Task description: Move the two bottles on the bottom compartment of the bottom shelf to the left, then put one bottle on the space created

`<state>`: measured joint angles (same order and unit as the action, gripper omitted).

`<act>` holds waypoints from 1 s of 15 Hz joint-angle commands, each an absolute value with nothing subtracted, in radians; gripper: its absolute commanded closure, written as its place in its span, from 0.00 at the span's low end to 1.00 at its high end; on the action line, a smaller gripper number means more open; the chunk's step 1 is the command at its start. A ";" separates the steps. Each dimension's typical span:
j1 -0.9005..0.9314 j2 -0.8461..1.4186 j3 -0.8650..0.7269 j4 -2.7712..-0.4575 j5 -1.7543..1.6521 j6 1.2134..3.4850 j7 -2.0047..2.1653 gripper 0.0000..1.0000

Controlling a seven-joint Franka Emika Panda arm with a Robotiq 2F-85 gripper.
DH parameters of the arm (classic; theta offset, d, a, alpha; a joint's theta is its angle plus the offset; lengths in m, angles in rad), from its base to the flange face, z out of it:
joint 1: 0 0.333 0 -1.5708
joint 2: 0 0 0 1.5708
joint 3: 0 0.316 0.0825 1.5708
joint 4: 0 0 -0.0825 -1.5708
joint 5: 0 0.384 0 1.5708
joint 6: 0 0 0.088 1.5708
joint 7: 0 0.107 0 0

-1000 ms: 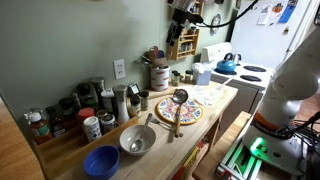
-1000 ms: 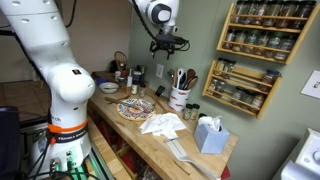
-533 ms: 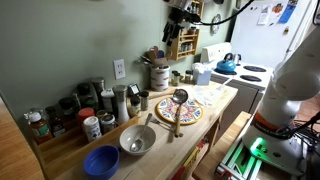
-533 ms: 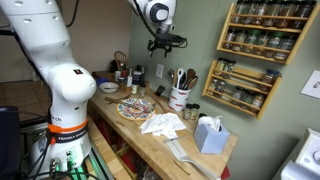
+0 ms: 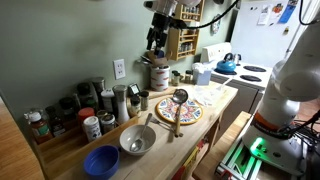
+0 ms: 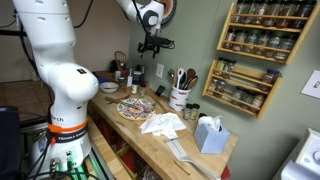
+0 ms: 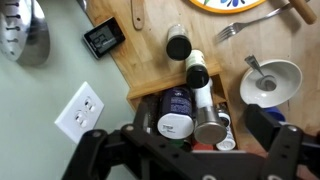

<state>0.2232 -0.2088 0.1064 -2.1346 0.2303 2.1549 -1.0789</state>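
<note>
Now my gripper (image 7: 190,158) hangs wide open & empty above bottles (image 7: 178,108) on the counter (image 7: 150,60), well apart from bottom shelf (image 6: 240,88).

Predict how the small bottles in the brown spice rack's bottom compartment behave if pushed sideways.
The bottles appear to stand upright, close together in the bottom compartment, so pushing one probably shoves its neighbour along. They look taller than wide, so a high push may tip them. Probably light; material too small to tell.

Smooth wooden countertop (image 7: 250,50), white ceramic bowl (image 5: 137,140)
</note>
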 commanded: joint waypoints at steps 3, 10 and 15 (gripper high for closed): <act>0.216 -0.034 0.142 -2.062 0.160 2.160 -1.017 0.00; 0.218 0.123 0.182 -2.020 0.160 2.201 -0.985 0.00; 0.216 0.155 0.208 -2.082 0.148 2.270 -0.930 0.00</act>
<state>0.2230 0.1438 0.1914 -2.0433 0.1842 2.2305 -0.9918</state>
